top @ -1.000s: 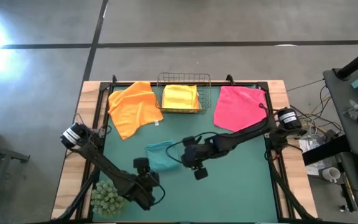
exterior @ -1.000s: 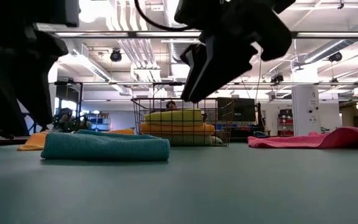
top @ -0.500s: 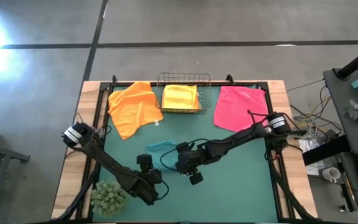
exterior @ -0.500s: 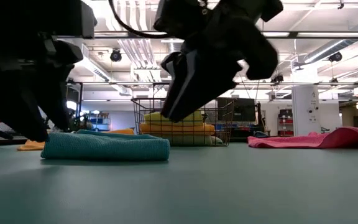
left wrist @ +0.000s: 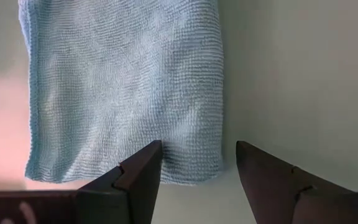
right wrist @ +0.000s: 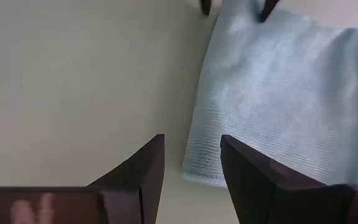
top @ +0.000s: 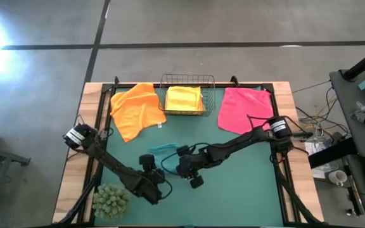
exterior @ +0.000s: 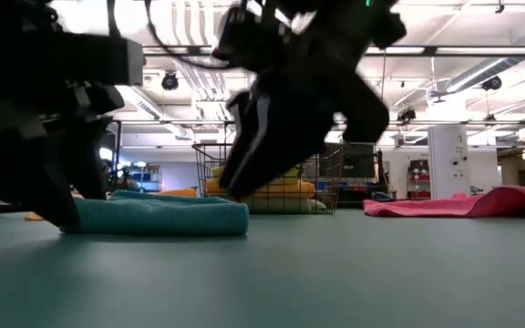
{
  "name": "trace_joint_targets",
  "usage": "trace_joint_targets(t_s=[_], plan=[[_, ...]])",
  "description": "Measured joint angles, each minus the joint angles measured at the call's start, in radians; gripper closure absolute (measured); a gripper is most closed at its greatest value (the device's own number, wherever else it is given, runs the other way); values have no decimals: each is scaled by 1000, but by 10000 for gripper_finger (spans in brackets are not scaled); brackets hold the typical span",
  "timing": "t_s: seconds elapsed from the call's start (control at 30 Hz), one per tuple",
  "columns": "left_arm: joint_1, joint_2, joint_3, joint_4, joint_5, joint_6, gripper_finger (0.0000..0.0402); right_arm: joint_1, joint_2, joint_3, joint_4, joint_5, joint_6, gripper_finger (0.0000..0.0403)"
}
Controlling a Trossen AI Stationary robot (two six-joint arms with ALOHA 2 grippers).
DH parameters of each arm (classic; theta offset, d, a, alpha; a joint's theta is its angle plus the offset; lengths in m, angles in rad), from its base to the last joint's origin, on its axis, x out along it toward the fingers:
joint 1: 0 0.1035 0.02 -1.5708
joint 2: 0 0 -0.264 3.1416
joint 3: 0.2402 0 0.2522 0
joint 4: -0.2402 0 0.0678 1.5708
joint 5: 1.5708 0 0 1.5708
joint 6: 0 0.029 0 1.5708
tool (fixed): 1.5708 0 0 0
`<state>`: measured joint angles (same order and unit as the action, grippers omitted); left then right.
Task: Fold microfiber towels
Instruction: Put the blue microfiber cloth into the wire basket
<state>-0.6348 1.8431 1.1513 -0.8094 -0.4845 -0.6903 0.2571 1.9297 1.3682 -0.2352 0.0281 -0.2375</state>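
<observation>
The left gripper [left wrist: 197, 163] is hovering low over one corner of the folded teal towel [left wrist: 126, 87], its fingers parted and grasping nothing, while the right gripper [right wrist: 191, 158] is poised over the opposite corner, likewise spread and empty. Seen from above, both arms are meeting over that towel near the middle of the green table [top: 246, 190], hiding most of it. The low view is showing the teal towel [exterior: 158, 217] lying flat as a thick, layered pad with its long axis running across the table from left to right; which way its folded edge faces cannot be told.

Behind it, the wire basket [top: 187, 80] at the table's far edge is holding a yellow towel [top: 184, 99] on a stack of neatly folded cloths. Two cloths are waiting unfolded: the orange towel [top: 135, 109], rumpled to the left of the basket, and the pink towel [top: 244, 109], spread to its right. By the look of things, the job is sitting around its midpoint, with the teal piece folded and probably next for the basket.

A spiky plant ball [top: 111, 201] is resting at the table's near left corner.
</observation>
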Motion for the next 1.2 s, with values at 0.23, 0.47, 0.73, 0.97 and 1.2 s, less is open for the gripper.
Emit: trace_joint_targets(t_s=[0.23,0.47,0.73,0.97,1.2], plan=[[19,0,-47,15,12,-3,211,0,46,-1,36,86,27,254],[33,-4,-60,48,34,-2,259,-2,71,-1,40,77,28,254],[48,-2,-66,120,29,58,387,-4,98,1,47,77,44,258],[59,-2,-71,132,30,80,390,-16,120,2,47,67,84,333],[65,-8,-71,129,38,117,399,-16,96,1,29,79,90,390]])
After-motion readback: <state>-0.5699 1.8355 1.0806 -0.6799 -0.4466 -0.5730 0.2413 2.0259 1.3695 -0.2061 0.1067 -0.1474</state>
